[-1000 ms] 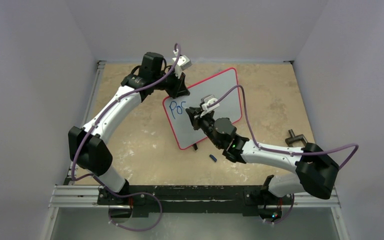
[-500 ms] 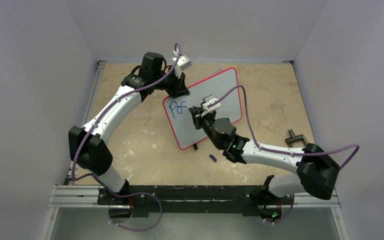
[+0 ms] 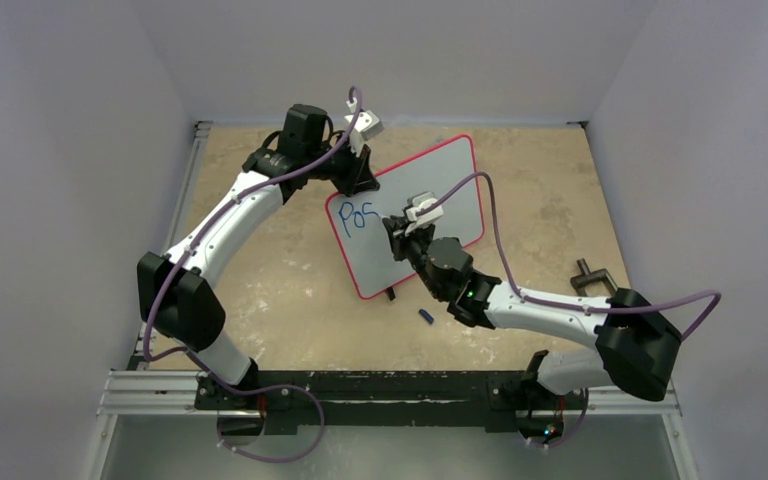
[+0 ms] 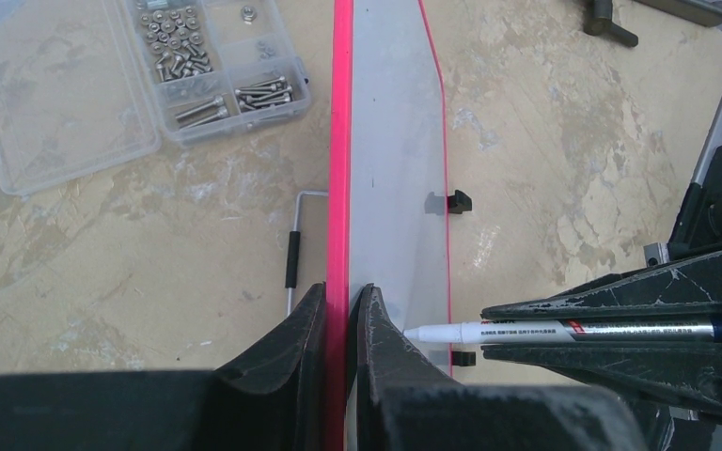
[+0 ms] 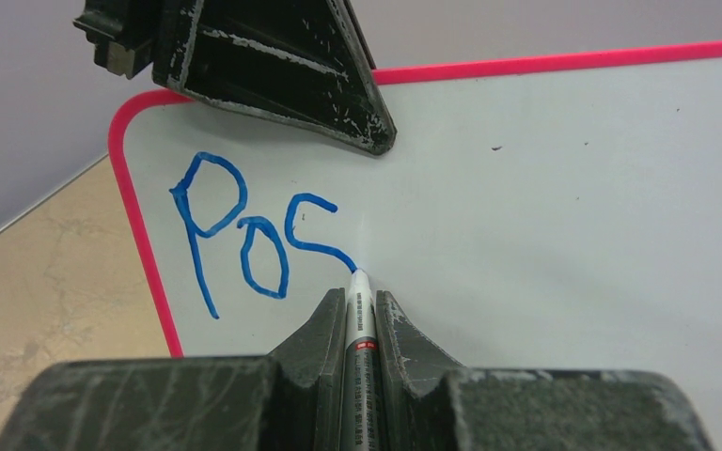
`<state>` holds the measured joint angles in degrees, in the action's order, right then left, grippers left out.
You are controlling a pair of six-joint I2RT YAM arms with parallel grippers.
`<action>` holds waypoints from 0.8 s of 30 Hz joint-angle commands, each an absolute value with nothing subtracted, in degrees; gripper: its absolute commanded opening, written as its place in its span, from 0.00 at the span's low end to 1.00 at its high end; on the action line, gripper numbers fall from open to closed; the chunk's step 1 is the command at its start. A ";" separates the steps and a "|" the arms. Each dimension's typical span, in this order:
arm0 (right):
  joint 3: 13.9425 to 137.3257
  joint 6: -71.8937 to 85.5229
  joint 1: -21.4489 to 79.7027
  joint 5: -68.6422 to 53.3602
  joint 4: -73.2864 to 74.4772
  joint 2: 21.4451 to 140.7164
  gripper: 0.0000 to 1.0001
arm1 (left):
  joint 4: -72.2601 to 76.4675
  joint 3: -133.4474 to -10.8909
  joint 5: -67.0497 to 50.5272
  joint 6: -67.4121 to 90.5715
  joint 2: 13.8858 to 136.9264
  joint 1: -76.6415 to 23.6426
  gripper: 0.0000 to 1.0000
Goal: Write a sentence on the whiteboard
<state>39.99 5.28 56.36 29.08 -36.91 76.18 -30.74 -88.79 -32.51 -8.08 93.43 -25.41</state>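
Note:
The whiteboard [image 3: 445,190], white with a thin red frame, stands tilted on its lower edge in the middle of the table. My left gripper [image 3: 360,182] is shut on its top left edge; in the left wrist view the red frame [image 4: 340,141] runs between the two fingers [image 4: 342,293]. My right gripper [image 5: 359,299] is shut on a white marker [image 5: 358,305], whose tip touches the board [image 5: 545,188]. Blue writing [image 5: 244,235] reads "Po" plus a curved third letter that ends at the tip. The marker [image 4: 526,331] also shows from the side.
A clear plastic box of screws [image 4: 103,75] and an Allen key [image 4: 293,254] lie behind the board. A small blue cap [image 3: 425,316] lies on the table in front of it. A black clamp [image 3: 590,277] sits at the right, near the right arm.
The third blue letter has grown from a short hook into an S-like curve. My right gripper and the marker moved slightly right and down along the board. The left gripper held still.

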 commanded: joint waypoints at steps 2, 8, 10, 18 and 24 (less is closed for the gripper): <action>38.41 5.57 55.45 31.99 -30.68 76.80 0.00 | -37.70 -88.14 -26.17 -13.49 94.96 -26.46 0.00; 38.32 6.34 55.45 31.28 -29.94 77.16 0.00 | -37.71 -88.15 -26.20 -13.49 94.97 -26.46 0.00; 38.41 6.38 55.46 31.04 -29.69 77.32 0.00 | -37.78 -88.15 -26.21 -13.48 94.92 -26.49 0.00; 38.64 6.61 55.52 29.05 -28.64 77.35 0.00 | -37.72 -88.15 -26.27 -13.46 94.92 -26.43 0.00; 38.67 6.54 55.55 26.21 -28.46 77.60 0.00 | -37.79 -88.15 -26.22 -13.52 94.92 -26.54 0.00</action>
<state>39.79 6.35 56.34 28.64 -34.06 75.72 -30.87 -88.79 -32.49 -8.12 93.45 -25.26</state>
